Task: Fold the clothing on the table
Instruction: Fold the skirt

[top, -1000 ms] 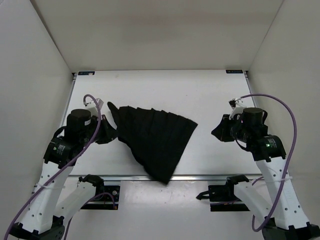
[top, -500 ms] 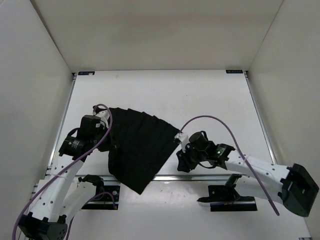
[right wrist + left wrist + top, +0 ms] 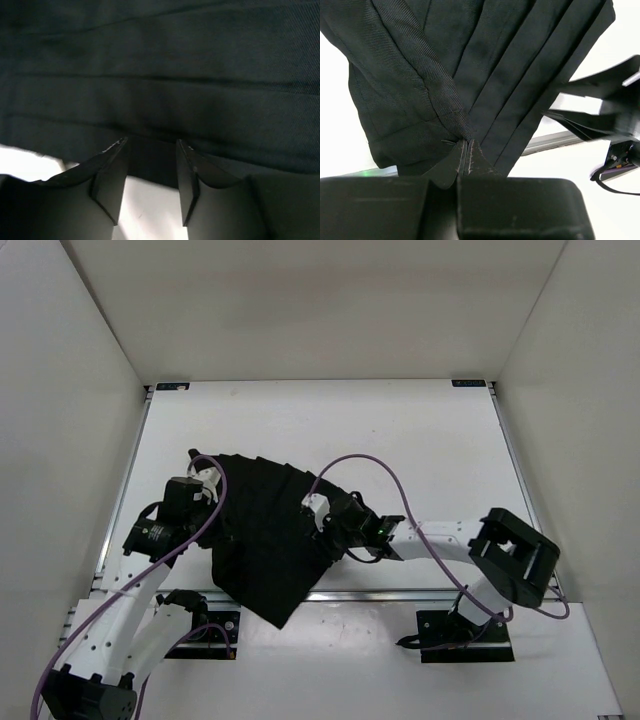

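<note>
Lower left of centre on surface [image 3: 400, 430]: clothing [image 3: 262, 540], pleats fanning toward far edge. Left gripper [image 3: 466, 150] pressed together, pinching a fold at frame-left side. Right gripper [image 3: 151, 144] spread, hem edge straight ahead.

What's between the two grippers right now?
Only the clothing. In the top view its pleats fill the whole gap from the left gripper, shut on a fold, to the open right gripper at its edge.
</note>
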Robot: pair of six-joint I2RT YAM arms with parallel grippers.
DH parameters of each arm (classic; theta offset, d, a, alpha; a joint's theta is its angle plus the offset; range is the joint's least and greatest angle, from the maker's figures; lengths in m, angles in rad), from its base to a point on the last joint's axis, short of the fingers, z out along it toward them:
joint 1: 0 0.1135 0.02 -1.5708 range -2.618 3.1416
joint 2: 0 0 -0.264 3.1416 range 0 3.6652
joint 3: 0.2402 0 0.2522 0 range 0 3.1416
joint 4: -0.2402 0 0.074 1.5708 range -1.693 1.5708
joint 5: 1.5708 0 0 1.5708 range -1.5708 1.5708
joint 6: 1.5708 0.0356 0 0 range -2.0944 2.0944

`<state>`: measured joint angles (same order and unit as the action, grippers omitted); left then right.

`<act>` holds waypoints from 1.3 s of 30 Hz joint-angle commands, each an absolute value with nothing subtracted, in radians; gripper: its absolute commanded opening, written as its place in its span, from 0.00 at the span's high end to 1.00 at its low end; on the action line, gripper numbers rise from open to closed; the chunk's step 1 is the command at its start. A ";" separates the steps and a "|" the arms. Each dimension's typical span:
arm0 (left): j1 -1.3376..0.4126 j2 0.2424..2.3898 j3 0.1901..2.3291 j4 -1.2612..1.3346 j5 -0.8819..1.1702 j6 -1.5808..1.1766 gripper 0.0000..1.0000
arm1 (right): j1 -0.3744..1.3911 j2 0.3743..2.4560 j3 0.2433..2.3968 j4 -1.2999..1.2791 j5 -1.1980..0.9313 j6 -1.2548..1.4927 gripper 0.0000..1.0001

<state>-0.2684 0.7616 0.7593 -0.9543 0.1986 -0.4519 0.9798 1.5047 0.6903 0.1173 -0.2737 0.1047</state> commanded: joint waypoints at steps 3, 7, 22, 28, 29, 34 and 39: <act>-0.246 0.741 0.747 -0.923 0.210 -0.433 1.00 | 0.986 1.624 0.781 0.138 -0.148 0.086 0.56; -0.249 0.735 0.735 -0.919 0.215 -0.428 1.00 | 1.011 1.696 0.821 0.059 -0.013 0.077 0.53; -0.250 0.729 0.681 -0.885 0.247 -0.428 1.00 | 0.796 1.849 1.070 -0.150 0.201 0.029 0.59; -0.262 0.733 0.680 -0.888 0.268 -0.431 1.00 | 0.793 1.635 1.100 -0.297 0.181 0.130 0.52; -0.265 0.732 0.675 -0.882 0.265 -0.433 1.00 | 0.781 1.585 1.079 -0.343 0.137 0.194 0.53; -0.261 0.724 0.657 -0.871 0.279 -0.434 1.00 | 0.776 1.376 0.837 -0.368 -0.033 0.376 0.55; -0.272 0.709 0.640 -0.867 0.282 -0.443 1.00 | 0.785 1.244 0.560 -0.198 -0.185 0.578 0.58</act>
